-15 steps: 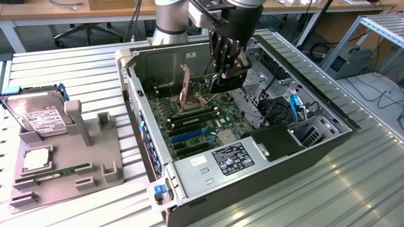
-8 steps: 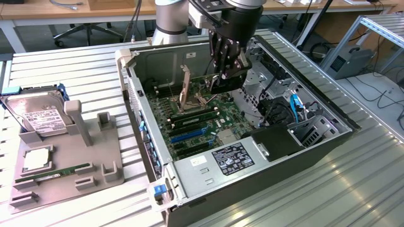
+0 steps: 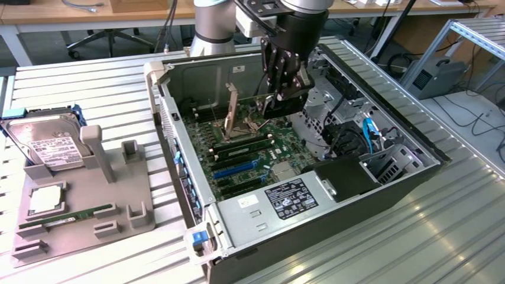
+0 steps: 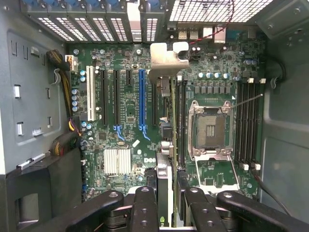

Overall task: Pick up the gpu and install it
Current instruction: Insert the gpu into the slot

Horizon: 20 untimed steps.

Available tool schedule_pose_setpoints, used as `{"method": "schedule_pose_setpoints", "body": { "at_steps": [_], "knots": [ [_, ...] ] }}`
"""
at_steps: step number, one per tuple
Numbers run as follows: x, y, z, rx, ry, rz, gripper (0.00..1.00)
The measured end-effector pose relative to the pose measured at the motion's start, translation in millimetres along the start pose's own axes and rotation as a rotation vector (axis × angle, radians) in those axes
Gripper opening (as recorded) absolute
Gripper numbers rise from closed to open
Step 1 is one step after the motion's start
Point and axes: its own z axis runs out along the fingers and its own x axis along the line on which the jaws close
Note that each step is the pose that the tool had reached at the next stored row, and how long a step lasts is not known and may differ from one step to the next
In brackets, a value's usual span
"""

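Note:
The gpu (image 4: 164, 59) hangs edge-on over the green motherboard (image 4: 126, 104) inside the open computer case (image 3: 339, 207). Its silver bracket faces the case's rear vents, and the thin board runs back between my fingers (image 4: 145, 208). My gripper (image 4: 166, 205) is shut on the card. In the exterior view the gripper (image 3: 282, 94) is inside the case, above the motherboard, with the dark card (image 3: 281, 106) below it. The card sits between the blue expansion slot (image 4: 142, 101) and the open CPU socket (image 4: 211, 130), and I cannot tell whether it touches a slot.
The case walls, drive cage (image 3: 335, 106) and black power supply shroud (image 3: 347, 174) close in around the gripper. On the exterior view's left, a grey fixture (image 3: 94, 154) holds a hard drive (image 3: 47, 145), a CPU (image 3: 46, 198) and a green RAM stick (image 3: 67, 218).

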Motion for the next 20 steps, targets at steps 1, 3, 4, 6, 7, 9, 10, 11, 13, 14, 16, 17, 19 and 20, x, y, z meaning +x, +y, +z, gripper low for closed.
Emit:
{"method": "schedule_pose_setpoints", "body": {
  "at_steps": [1, 3, 4, 6, 7, 9, 10, 11, 13, 14, 16, 17, 19, 20],
  "knots": [
    [0.1, 0.0, 0.2, 0.0, 0.0, 0.0, 0.27],
    [0.3, 0.1, 0.5, 0.0001, -0.0001, 0.0, 0.27],
    [0.5, 0.1, 0.9, 0.0001, 0.0, 0.0, 0.27],
    [0.7, 0.2, 1.2, 0.0, 0.0, 0.0, 0.27],
    [0.8, 0.2, 1.4, 0.0, -0.0001, 0.0, 0.27],
    [1.0, 0.2, 1.7, 0.0, -0.0001, 0.0, 0.27],
    [1.1, 0.2, 1.9, 0.0, 0.0, 0.0, 0.27],
    [1.2, 0.3, 2.3, 0.0, -0.0001, 0.0, 0.27],
    [1.4, 0.3, 2.7, 0.0, 0.0, 0.0, 0.27],
    [1.5, 0.3, 2.9, 0.0, 0.0, 0.0, 0.27],
    [1.7, 0.3, 3.3, 0.0, 0.0, 0.0, 0.27],
    [1.8, 0.3, 3.6, 0.0001, -0.0001, 0.0, 0.27],
    [2.1, 0.3, 4.2, 0.0001, -0.0002, 0.0, 0.27],
    [2.2, 0.3, 4.6, 0.0001, -0.0002, 0.0, 0.27]
  ]
}}
